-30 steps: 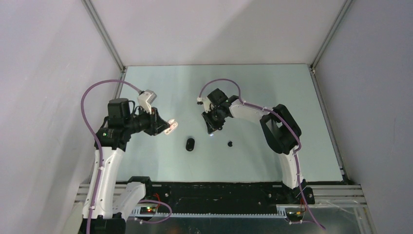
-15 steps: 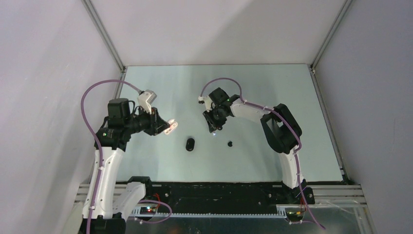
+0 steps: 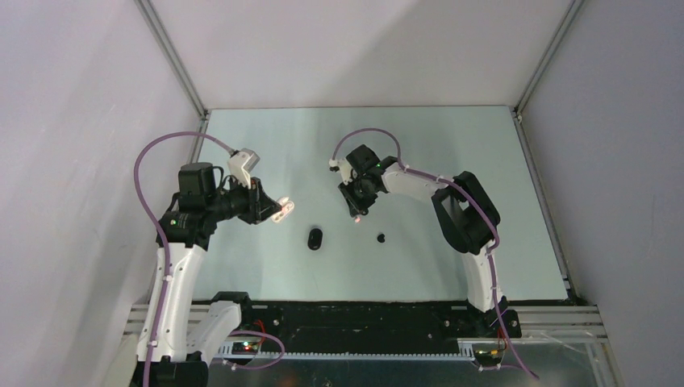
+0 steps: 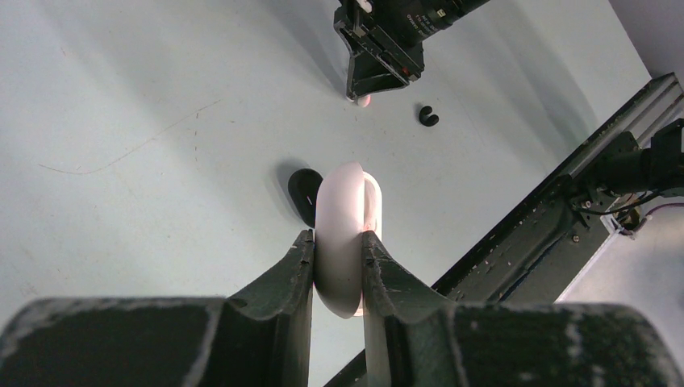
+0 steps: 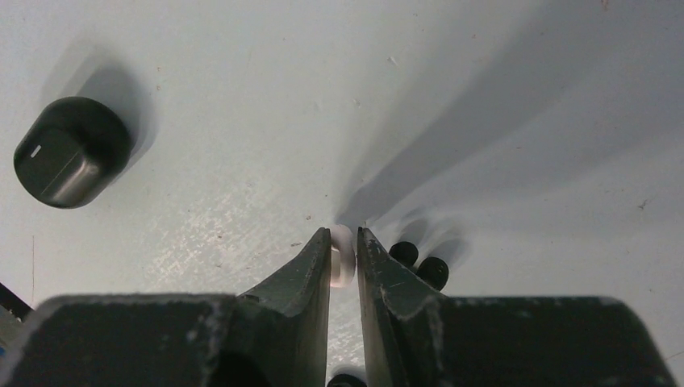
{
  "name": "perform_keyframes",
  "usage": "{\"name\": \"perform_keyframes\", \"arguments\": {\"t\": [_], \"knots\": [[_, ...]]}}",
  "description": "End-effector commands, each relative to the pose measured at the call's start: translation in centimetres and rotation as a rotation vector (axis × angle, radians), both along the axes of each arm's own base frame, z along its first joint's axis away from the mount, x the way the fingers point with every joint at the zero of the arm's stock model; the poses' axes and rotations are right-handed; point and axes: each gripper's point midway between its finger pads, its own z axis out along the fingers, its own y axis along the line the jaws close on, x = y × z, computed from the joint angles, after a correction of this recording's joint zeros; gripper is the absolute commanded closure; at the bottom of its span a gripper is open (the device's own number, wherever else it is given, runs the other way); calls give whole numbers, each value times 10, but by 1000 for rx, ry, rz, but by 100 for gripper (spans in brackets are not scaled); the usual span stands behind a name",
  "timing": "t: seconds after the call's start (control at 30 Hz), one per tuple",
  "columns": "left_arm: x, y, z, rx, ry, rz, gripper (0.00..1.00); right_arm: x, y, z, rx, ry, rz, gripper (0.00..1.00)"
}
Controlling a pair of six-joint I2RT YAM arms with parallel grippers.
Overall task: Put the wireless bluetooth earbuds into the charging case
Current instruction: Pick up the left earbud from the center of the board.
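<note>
My right gripper [image 5: 344, 256] is partly open around white bud [image 5: 342, 260]; my left gripper [image 4: 337, 262] clamps white case [image 4: 340, 218]. Black case [image 5: 71, 151] lies free on table [image 5: 500, 113].

A white oval case [image 4: 343, 234] is held above the pale, scratched table [image 4: 121, 97].

no legible txt or nos. anywhere, tiny white dash on charging case [image 5: 71, 151], possibly a marking, unreadable

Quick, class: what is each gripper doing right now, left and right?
Left gripper: closed, holding a white oval case.
Right gripper: partly open, around a white earbud.
</note>
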Motion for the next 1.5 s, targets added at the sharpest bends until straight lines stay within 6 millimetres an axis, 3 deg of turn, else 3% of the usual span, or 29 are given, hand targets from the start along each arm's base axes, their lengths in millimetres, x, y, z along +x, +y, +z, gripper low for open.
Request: {"name": "perform_keyframes", "arguments": {"t": [0.0, 1.1, 1.47], "knots": [[2, 1, 3, -10, -8, 10, 100, 5, -3, 12, 0, -32, -5, 77], [3, -1, -1, -12, 4, -7, 100, -5, -8, 26, 36, 10, -58, 73], [3, -1, -2, -13, 5, -5, 100, -5, -8, 23, 43, 22, -58, 80]]}}
